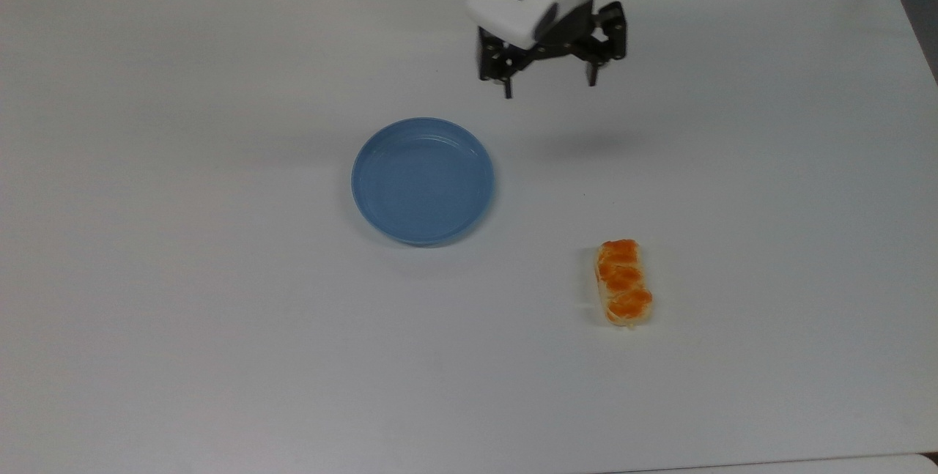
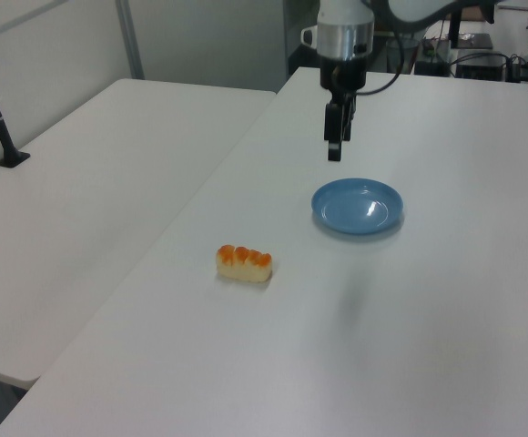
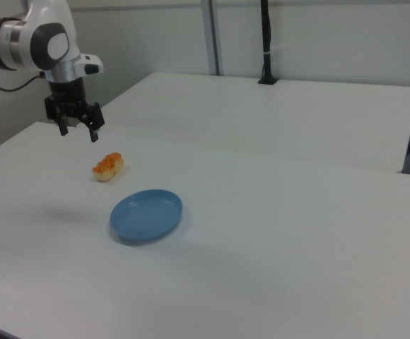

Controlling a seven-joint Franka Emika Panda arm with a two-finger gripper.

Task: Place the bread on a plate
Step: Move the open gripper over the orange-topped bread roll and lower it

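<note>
My end effector (image 1: 549, 87) hung above the white tabletop (image 1: 220, 349), its fingers spread wide and holding nothing. In the top view it was beyond the plate (image 1: 423, 181) and off to the plate's right. The bread (image 1: 623, 283) lay flat on the tabletop, well apart from the plate, toward the top view's lower right. The plate seemed bare, though glare in the left view made its surface hard to read.

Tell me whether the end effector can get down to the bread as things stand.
Probably yes. The end effector hangs open above the table, the bread lies alone, apart from the plate, and nothing stands between them.
</note>
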